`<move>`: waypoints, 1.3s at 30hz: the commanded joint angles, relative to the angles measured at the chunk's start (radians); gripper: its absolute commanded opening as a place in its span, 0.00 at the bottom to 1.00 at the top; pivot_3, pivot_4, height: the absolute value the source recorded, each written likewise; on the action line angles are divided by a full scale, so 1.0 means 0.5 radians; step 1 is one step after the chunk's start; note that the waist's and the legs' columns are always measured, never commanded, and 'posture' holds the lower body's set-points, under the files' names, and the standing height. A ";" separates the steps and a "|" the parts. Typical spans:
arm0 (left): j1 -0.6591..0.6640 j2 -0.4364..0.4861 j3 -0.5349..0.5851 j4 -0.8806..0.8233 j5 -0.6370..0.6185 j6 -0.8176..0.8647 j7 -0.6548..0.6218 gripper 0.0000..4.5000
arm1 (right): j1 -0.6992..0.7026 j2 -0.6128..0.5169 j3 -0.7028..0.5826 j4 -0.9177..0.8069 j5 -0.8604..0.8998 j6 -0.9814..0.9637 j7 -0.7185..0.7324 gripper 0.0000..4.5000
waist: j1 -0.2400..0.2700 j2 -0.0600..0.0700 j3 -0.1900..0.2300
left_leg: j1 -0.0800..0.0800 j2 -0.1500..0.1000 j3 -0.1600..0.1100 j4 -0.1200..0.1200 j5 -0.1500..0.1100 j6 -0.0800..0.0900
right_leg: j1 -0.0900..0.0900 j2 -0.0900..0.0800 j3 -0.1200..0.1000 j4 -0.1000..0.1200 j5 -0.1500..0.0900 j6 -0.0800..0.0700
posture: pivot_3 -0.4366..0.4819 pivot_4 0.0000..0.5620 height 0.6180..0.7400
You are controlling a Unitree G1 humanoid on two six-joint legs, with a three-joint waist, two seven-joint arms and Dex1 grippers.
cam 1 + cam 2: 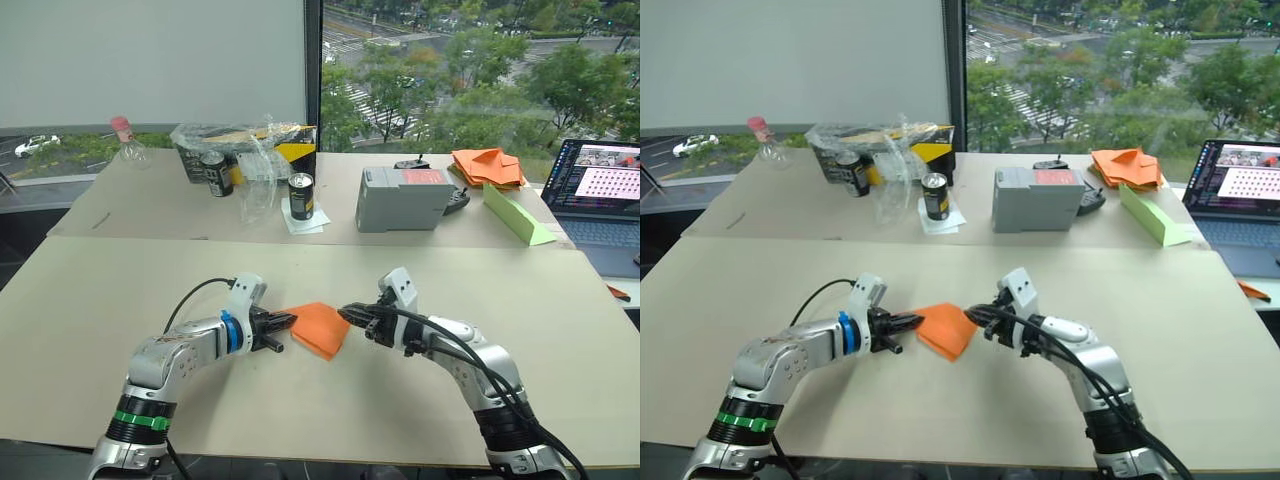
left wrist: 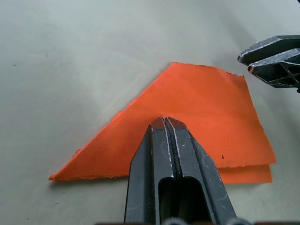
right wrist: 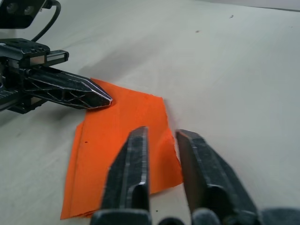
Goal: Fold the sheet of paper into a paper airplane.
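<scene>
The sheet of paper [image 1: 320,329] (folded, flat on the table [image 1: 90,330]) is being pinned by the left gripper [image 2: 165,123], fingers together; the right gripper [image 3: 161,135] is being held slightly parted at its opposite edge, gripping nothing.

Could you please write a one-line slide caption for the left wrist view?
Left gripper, jaws shut, presses the folded sheet of paper on the table.

A pale beige table [image 1: 120,300] carries the folded sheet of paper [image 1: 320,328], lying flat near the front. Behind it, a 2nd table [image 1: 150,205] holds 2 cans [image 1: 301,196], a grey box [image 1: 402,198], crumpled plastic wrap [image 1: 240,150], an orange paper heap [image 1: 487,166], a green wedge [image 1: 515,214] and a laptop [image 1: 603,195] far right.
</scene>
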 commanded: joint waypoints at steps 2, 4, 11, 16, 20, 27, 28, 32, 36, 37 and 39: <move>0.045 0.004 -0.048 0.039 0.045 0.072 0.008 0.00 | 0.008 -0.013 -0.020 -0.037 0.024 0.005 -0.020 0.26 | 0.000 0.000 0.000 | 0.000 0.000 0.000 0.000 0.000 0.000 | 0.000 0.000 0.000 0.000 0.000 0.000 | 0.48 0.27 1.00; 0.045 0.005 -0.047 0.035 0.043 0.075 0.008 0.00 | 0.015 -0.019 -0.014 -0.034 0.018 0.009 -0.027 0.26 | 0.000 0.000 0.000 | 0.000 0.000 0.000 0.000 0.000 0.000 | 0.000 0.000 0.000 0.000 0.000 0.000 | 0.48 0.27 1.00; 0.045 0.003 -0.042 0.022 0.035 0.088 0.011 0.00 | 0.047 -0.040 -0.003 -0.068 0.055 0.138 -0.031 0.26 | 0.000 0.000 0.000 | 0.000 0.000 0.000 0.000 0.000 0.000 | 0.000 0.000 0.000 0.000 0.000 0.000 | 0.48 0.27 1.00; 0.047 -0.001 -0.052 0.020 0.043 0.085 0.013 0.00 | 0.055 -0.039 -0.002 -0.105 0.103 0.249 -0.018 0.26 | 0.000 0.000 0.000 | 0.001 0.000 0.000 0.000 0.000 0.000 | 0.001 0.000 0.000 0.000 0.000 0.000 | 0.48 0.27 1.00; 0.053 -0.009 -0.047 0.019 0.039 0.086 0.018 0.00 | 0.041 -0.015 -0.033 -0.141 0.198 0.369 -0.034 0.26 | 0.000 0.000 0.000 | 0.001 0.000 0.000 0.000 0.000 0.000 | 0.001 0.000 0.000 0.000 0.000 0.000 | 0.48 0.27 1.00; 0.047 -0.012 -0.033 0.033 0.040 0.086 0.024 0.00 | 0.030 0.001 -0.036 -0.174 0.237 0.404 -0.058 0.26 | 0.000 0.000 0.000 | 0.001 0.000 0.000 0.000 0.000 0.001 | 0.001 0.000 0.000 0.000 0.000 0.000 | 0.48 0.27 1.00; 0.046 -0.016 -0.030 0.031 0.036 0.088 0.024 0.00 | 0.015 0.014 -0.062 -0.149 0.238 0.415 -0.088 0.26 | 0.000 0.000 0.000 | 0.001 0.000 0.000 0.000 0.000 0.001 | 0.001 0.000 0.000 0.000 0.000 0.000 | 0.48 0.27 1.00; 0.046 -0.026 -0.034 0.030 0.042 0.088 0.027 0.00 | -0.036 0.048 -0.162 -0.089 0.306 0.500 -0.139 0.26 | 0.000 0.000 0.000 | 0.001 0.000 0.000 0.000 0.000 0.001 | 0.001 0.000 0.000 0.000 0.000 0.000 | 0.48 0.27 1.00; 0.042 -0.031 -0.032 0.035 0.044 0.089 0.024 0.00 | -0.052 0.033 -0.208 -0.081 0.352 0.557 -0.144 0.26 | 0.004 0.000 0.000 | 0.001 0.000 0.000 0.000 0.000 0.001 | 0.001 0.000 0.000 0.000 0.000 0.000 | 0.48 0.27 1.00; 0.039 -0.032 -0.031 0.039 0.044 0.089 0.022 0.00 | -0.050 0.023 -0.208 -0.089 0.362 0.571 -0.137 0.26 | 0.003 0.000 0.000 | 0.001 0.000 0.000 0.000 0.000 0.001 | 0.001 0.000 0.000 0.000 0.000 0.000 | 0.48 0.27 1.00; 0.035 -0.036 -0.034 0.046 0.048 0.087 0.021 0.00 | -0.041 0.004 -0.196 -0.105 0.379 0.591 -0.123 0.26 | 0.002 0.000 0.000 | 0.001 0.000 0.000 0.000 0.000 0.001 | 0.001 0.000 0.000 0.000 0.000 0.000 | 0.48 0.27 1.00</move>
